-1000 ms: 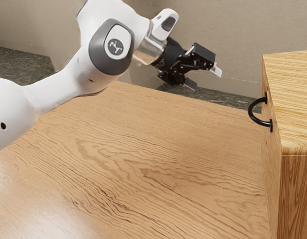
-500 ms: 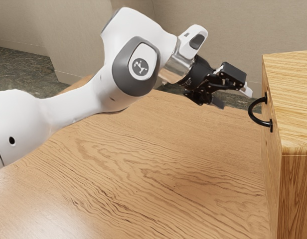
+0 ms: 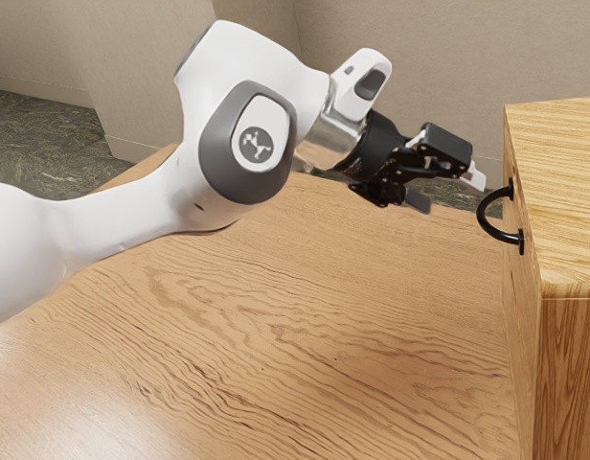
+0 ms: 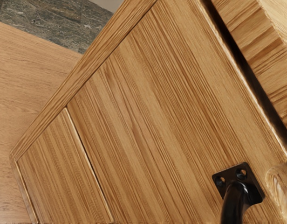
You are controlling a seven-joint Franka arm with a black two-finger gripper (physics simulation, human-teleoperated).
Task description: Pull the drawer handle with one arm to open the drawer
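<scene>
Toward the exterior view's right, the gripper (image 3: 450,190) hovers near the handle (image 3: 494,217), fingers spread. That handle looks rigid and slick; it is best pinched mid-loop.

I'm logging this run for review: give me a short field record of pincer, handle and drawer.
pincer: open, in the air, touching nothing
handle: black loop, just beyond the pincer, ungripped
drawer: looks shut, front level with the cabinet
table: wooden, below the arm
</scene>
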